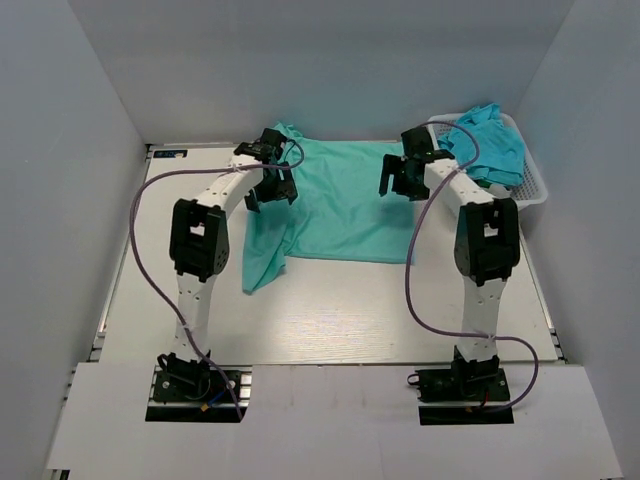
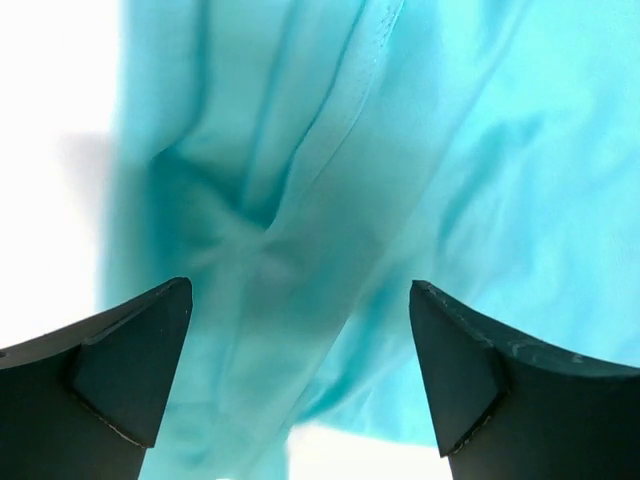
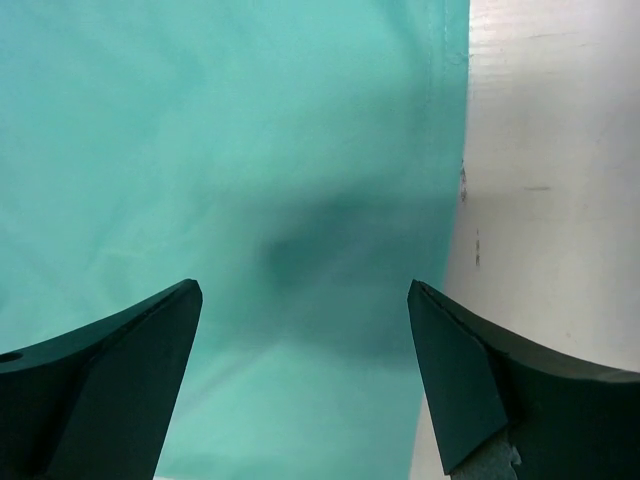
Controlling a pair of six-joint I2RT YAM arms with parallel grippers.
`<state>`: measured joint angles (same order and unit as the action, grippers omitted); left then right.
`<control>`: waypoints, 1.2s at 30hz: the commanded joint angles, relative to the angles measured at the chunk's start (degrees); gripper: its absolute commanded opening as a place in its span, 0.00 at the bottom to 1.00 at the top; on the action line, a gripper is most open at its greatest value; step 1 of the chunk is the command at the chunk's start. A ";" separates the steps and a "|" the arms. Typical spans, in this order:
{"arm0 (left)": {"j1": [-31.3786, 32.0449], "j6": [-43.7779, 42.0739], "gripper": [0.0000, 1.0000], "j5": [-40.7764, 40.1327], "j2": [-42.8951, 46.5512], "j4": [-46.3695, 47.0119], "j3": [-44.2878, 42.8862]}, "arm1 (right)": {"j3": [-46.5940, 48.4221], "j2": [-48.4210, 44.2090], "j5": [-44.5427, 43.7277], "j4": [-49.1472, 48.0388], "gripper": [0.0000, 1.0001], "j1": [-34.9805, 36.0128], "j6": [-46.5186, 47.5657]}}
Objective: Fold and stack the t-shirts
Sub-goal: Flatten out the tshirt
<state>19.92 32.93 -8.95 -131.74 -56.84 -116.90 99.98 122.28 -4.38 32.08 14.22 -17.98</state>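
A teal t-shirt (image 1: 335,205) lies spread on the table, its left side bunched and trailing toward me. My left gripper (image 1: 270,185) hovers open over that bunched left edge; the left wrist view shows rumpled folds (image 2: 300,200) between its empty fingers. My right gripper (image 1: 400,178) hovers open over the shirt's right edge; the right wrist view shows smooth fabric (image 3: 250,180) and its hem beside bare table (image 3: 550,150). A second, bluer t-shirt (image 1: 490,145) lies crumpled in the white basket.
The white mesh basket (image 1: 535,185) stands at the back right of the table. Grey walls close in the back and both sides. Purple cables loop from both arms.
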 commanded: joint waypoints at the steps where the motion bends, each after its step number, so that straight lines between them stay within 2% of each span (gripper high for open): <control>1: 0.29 -2.08 1.00 -4.23 13.59 -1.79 5.16 | -0.73 -8.53 0.43 2.38 0.90 1.34 2.77; 3: 0.29 -0.24 1.00 -4.93 21.74 -1.78 15.88 | -7.49 -12.56 0.69 1.77 0.90 1.43 1.99; 4: 0.29 0.64 1.00 -4.94 24.49 -1.78 23.66 | -9.35 -15.64 0.78 0.54 0.90 1.69 1.63; 5: 0.90 2.21 1.00 -4.94 26.95 -1.78 27.57 | -15.63 -18.63 0.95 0.18 0.90 1.78 1.28; 7: 1.60 3.80 1.00 -4.94 31.52 -1.78 38.26 | -19.89 -21.37 0.96 -0.87 0.90 1.78 -0.03; 8: 1.61 5.03 1.00 -3.54 35.90 -2.31 41.37 | -25.83 -25.47 0.78 -0.87 0.90 1.52 -0.48; 13: 2.14 6.45 1.00 1.39 46.56 1.36 59.12 | -37.47 -34.28 -1.33 -1.22 0.90 1.43 -3.55; 17: 2.14 6.97 0.96 3.14 48.77 5.32 64.25 | -42.24 -38.07 -1.60 -2.10 0.90 1.16 -5.66; 22: 2.14 6.45 0.93 0.27 42.90 10.33 63.55 | -43.12 -36.59 -0.28 -2.89 0.90 1.16 -6.19; 25: 0.83 6.45 0.84 -4.66 38.15 10.87 60.31 | -42.68 -34.92 0.95 -3.77 0.90 1.08 -5.75; 28: 0.12 6.45 0.78 -3.89 35.85 12.09 58.02 | -42.50 -33.07 1.66 -4.30 0.90 1.34 -5.66; 30: 0.12 5.05 0.69 -0.91 35.33 16.05 58.02 | -42.59 -31.93 1.49 -4.56 0.90 1.34 -5.58; 32: 0.12 5.04 0.62 -0.37 34.62 16.06 57.49 | -42.85 -30.96 1.57 -4.91 0.90 1.34 -5.75; 35: 0.12 5.04 0.18 -0.37 34.10 14.92 57.49 | -43.47 -29.21 1.48 -6.58 0.90 1.34 -6.10; 36: 0.12 5.04 0.00 -0.37 34.10 14.22 56.97 | -43.56 -28.25 1.57 -7.11 0.88 1.34 -5.84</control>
<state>20.10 38.37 -9.41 -97.54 -43.16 -58.37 56.49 92.79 -3.16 27.75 15.49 -23.55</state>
